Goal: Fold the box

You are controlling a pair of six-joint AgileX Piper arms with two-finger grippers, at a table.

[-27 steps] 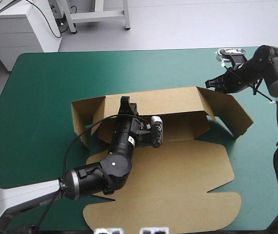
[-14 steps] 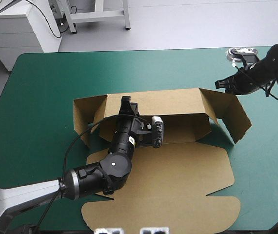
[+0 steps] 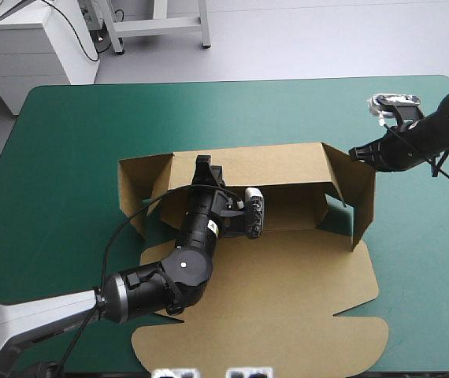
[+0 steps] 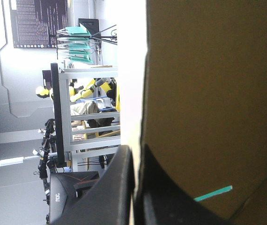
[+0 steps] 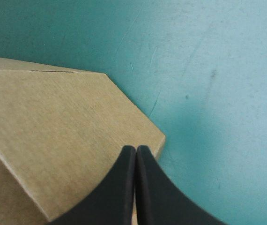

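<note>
Box (image 3: pixel 287 260) in left end effector (image 3: pixel 202 163)

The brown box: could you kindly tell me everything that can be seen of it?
The brown box of cut board lies half-formed on the teal-green table cover. Its far long wall stands raised, with an end flap angled at the left and another nearly upright at the right. The wide lid panel with scalloped tabs lies flat toward the near edge. The left black-fingered hand is shut on the far wall's top edge; the right hand, shut, meets the right flap's outer face.
</note>
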